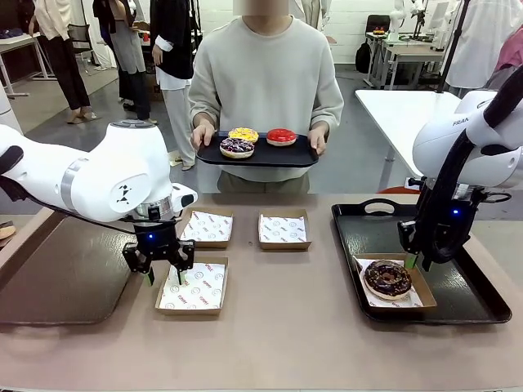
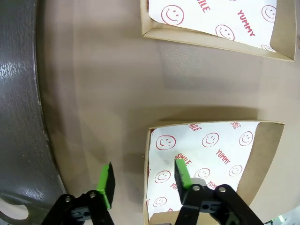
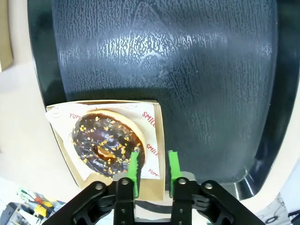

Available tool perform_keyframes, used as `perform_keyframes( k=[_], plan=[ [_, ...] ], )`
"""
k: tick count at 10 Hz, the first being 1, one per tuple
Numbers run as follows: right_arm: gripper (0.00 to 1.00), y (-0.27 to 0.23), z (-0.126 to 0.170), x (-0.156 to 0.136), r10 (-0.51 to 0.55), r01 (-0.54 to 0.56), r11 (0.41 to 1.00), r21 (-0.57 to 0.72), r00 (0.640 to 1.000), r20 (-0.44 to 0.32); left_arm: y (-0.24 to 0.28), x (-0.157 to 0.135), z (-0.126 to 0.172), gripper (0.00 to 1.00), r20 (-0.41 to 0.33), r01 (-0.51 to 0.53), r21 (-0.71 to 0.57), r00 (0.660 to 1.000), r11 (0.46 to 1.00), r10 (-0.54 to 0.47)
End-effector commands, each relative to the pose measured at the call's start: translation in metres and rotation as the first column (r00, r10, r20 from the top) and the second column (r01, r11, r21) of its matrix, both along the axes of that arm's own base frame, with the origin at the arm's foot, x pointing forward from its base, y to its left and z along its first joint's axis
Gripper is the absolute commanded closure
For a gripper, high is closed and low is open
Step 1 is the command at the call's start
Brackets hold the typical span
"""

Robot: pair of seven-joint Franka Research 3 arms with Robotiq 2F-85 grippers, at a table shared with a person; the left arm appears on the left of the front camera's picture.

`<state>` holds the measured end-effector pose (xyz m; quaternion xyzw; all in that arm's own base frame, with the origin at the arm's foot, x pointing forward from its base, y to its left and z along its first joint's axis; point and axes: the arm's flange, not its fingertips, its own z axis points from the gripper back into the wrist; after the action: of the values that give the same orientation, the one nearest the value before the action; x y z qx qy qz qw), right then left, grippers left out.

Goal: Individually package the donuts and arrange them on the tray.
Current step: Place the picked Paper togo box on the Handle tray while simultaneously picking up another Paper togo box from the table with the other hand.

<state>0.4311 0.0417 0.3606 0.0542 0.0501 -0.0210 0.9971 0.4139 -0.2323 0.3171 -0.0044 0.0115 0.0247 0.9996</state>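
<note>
Black plastic table tray (image 1: 470,309) (image 3: 187,70) lies on the tan table (image 1: 286,339), on the robot's right; all positions below are taken from it. In its near-left corner sits the filled box (image 1: 424,295) (image 3: 158,123), cardboard with a printed paper liner, holding the chocolate donut (image 1: 387,278) (image 3: 107,142), which lies flat with sprinkles up. The right gripper (image 1: 418,263) (image 3: 153,165) hangs over the tray at that box's edge. In the wrist view its green pads stand slightly apart, one by the donut's side, the other over bare tray. The box wall runs between them and is not pinched. Left of the tray on the table are three empty lined boxes. The middle box (image 1: 283,229) and the far-left box (image 1: 206,228) (image 2: 211,18) stand side by side, level with the tray's far rim. The near box (image 1: 194,287) (image 2: 215,150) is closer to the robot. The left gripper (image 1: 163,276) (image 2: 143,173) is at the near box's outer wall with its jaws wide apart. One pad is outside over the table and one inside over the liner, so it straddles the wall without clamping it. Beyond the tray, across the table, a person's hands (image 1: 202,137) (image 1: 317,144) hold a carried tray (image 1: 270,157). On it lie the yellow-iced donut (image 1: 243,134), the red-iced donut (image 1: 281,136) and the drizzled donut (image 1: 237,147), all unboxed.
</note>
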Motion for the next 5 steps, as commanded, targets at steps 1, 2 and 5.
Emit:
perform_keyframes(
  k=[1, 2, 5],
  plan=[
    [0.00, -0.0046, -0.0049, -0.0021, 0.010, -0.009, 1.000, -0.016, 1.000, 0.006, -0.0034, 0.0017, 0.0009, 1.00, -0.012, -0.004, 0.008, 1.000, 1.000, 0.004],
    [0.15, -0.0044, -0.0047, -0.0021, 0.010, -0.009, 1.000, -0.015, 1.000, 0.004, -0.0030, 0.0020, 0.0017, 1.00, -0.014, -0.003, 0.006, 1.000, 1.000, 0.004],
    [0.00, -0.0032, -0.0034, -0.0023, 0.008, -0.008, 1.000, -0.006, 1.000, 0.008, -0.0019, 0.0024, 0.0031, 1.00, -0.014, -0.006, 0.003, 1.000, 1.000, 0.006]
  ],
)
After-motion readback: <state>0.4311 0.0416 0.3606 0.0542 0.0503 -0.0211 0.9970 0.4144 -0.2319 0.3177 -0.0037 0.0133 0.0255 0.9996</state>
